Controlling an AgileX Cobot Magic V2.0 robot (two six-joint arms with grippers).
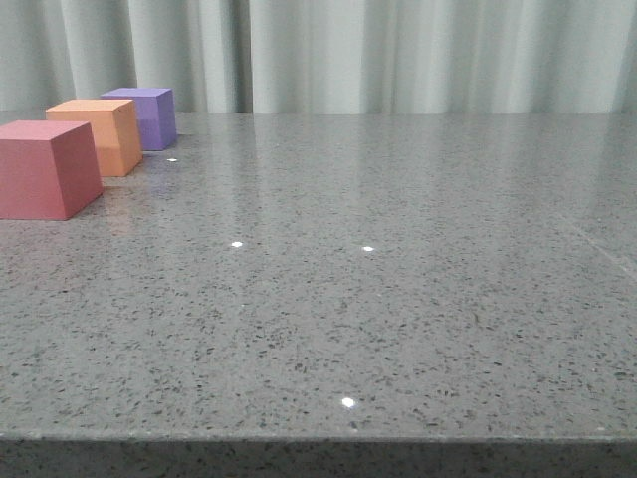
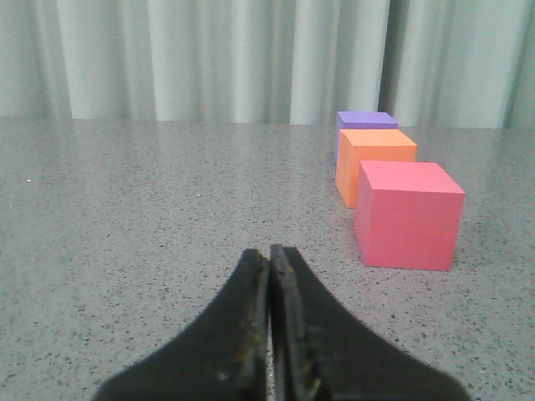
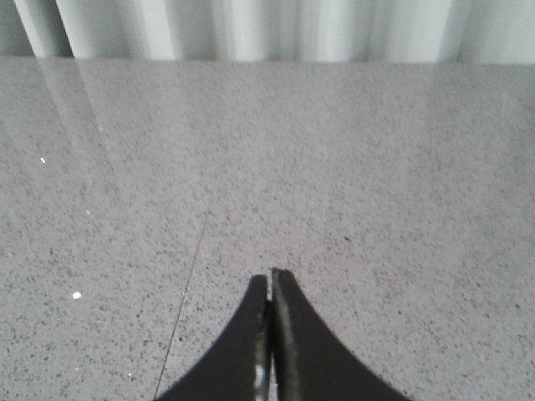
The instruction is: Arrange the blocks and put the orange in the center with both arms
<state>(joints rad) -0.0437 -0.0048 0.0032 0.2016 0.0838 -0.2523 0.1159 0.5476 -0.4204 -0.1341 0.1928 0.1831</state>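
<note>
Blocks sit in a row at the upper left of the front view: pink-red cube (image 1: pixel 45 167) nearest, orange cube (image 1: pixel 103 135) behind it in the middle, purple cube (image 1: pixel 144 117) farthest, all on the grey speckled surface (image 1: pixel 398 299). Each looks light, rigid and matte, so probably not slippery; flat opposite side faces seem the best hold. Neighbours stand close, which could crowd a grasp. Left pincer (image 2: pixel 270 255) and right pincer (image 3: pixel 270 280) are both closed tight, holding nothing.
</note>
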